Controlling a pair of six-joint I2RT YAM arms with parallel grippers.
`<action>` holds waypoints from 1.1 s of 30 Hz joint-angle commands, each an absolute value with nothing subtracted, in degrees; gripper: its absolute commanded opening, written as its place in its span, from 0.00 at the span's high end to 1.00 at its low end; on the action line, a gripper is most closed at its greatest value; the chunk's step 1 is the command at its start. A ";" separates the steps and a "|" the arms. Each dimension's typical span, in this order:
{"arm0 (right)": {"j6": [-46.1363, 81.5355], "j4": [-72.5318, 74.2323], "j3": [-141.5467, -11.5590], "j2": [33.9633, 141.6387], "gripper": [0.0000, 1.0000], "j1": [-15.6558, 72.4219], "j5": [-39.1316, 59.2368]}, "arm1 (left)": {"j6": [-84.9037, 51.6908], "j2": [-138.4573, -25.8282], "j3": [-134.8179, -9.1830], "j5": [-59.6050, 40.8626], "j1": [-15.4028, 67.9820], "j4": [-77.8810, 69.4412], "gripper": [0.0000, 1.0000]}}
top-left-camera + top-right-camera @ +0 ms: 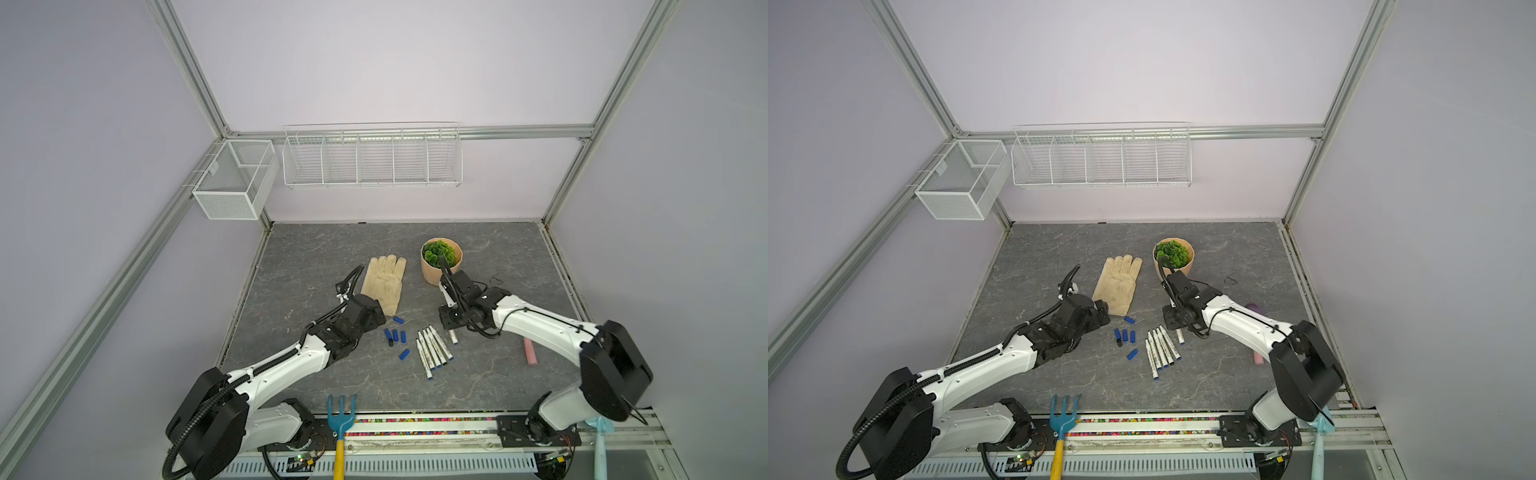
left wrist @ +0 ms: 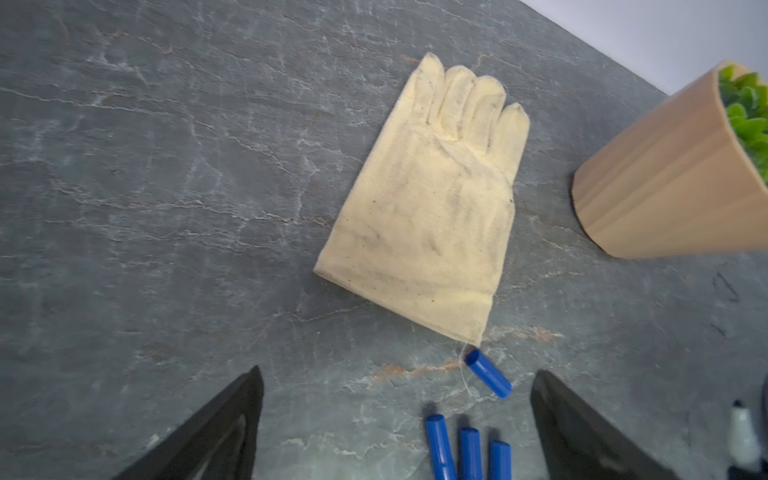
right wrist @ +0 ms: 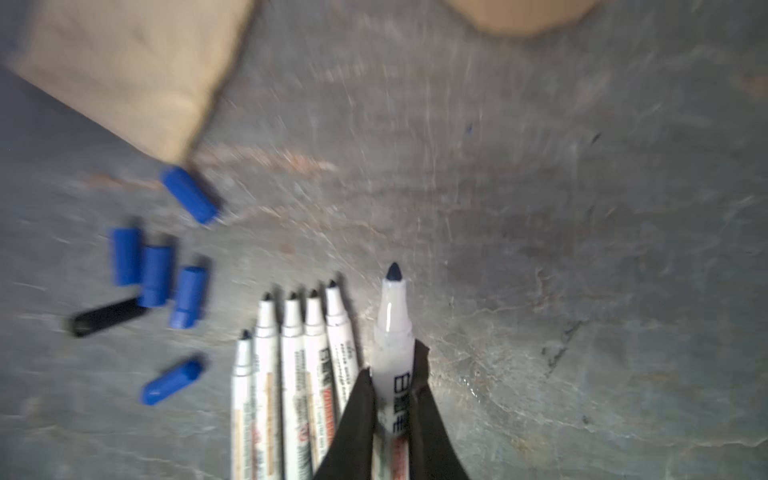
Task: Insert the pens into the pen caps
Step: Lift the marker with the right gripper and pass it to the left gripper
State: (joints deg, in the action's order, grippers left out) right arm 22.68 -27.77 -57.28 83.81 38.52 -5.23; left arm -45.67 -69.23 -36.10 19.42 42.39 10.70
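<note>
Grey tabletop (image 1: 332, 249) carries six loose pen caps (image 1: 395, 336) and five bare pens (image 1: 432, 351); I clamp the sixth pen (image 3: 392, 328) in the right gripper (image 3: 393, 359), left gripper (image 2: 398, 372) spread empty, none capped.

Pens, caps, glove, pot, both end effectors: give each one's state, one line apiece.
Five pens: uncapped, lying side by side.
Sixth pen: uncapped, gripped by its barrel.
Blue caps: five, loose, lying down.
Black cap: loose, lying down.
Glove: flat.
Pot: upright.
Left end effector: open, empty.
Right end effector: shut on sixth pen.
</note>
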 commanded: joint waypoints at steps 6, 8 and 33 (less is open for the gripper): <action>34.48 -6.02 -51.30 73.28 0.93 36.12 3.09 | -34.70 -65.93 -34.97 -8.96 42.56 -4.01 0.01; 37.32 -0.95 -48.78 71.93 0.93 36.15 3.42 | -33.61 -66.75 -35.38 -13.44 42.82 -5.31 0.01; 40.51 6.88 -46.41 68.82 0.93 35.82 16.26 | -26.19 -84.36 -52.55 -20.27 46.58 -7.56 0.43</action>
